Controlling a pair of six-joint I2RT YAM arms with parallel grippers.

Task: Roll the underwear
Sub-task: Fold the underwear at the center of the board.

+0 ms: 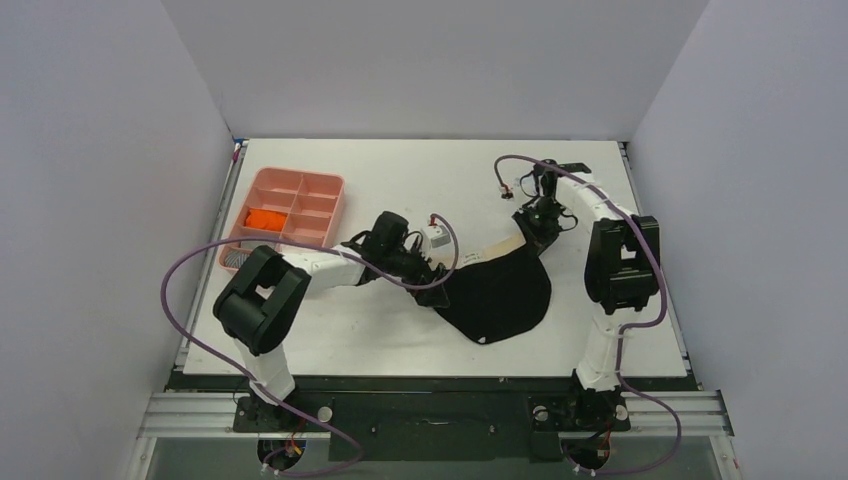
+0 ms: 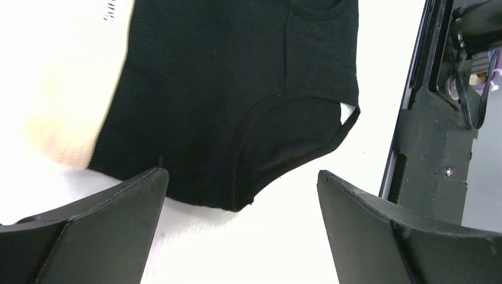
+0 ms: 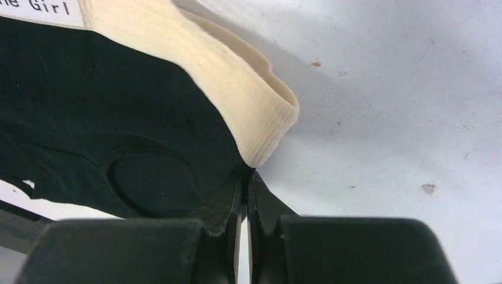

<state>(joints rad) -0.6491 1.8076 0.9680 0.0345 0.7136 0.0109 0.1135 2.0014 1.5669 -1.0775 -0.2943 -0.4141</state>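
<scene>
Here, jaws pressed together, the right gripper [image 3: 247, 177] appears to nip the beige waistband [image 3: 237, 89] of the black underwear [image 1: 497, 295] on the worktop [image 1: 400, 340], while the left gripper [image 2: 243, 183], jaws wide apart, hangs over its leg hem, which it likely must clamp next to start the roll.

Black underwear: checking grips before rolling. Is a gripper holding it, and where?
Right gripper pinches the black underwear at its waistband corner; left gripper is open.
</scene>
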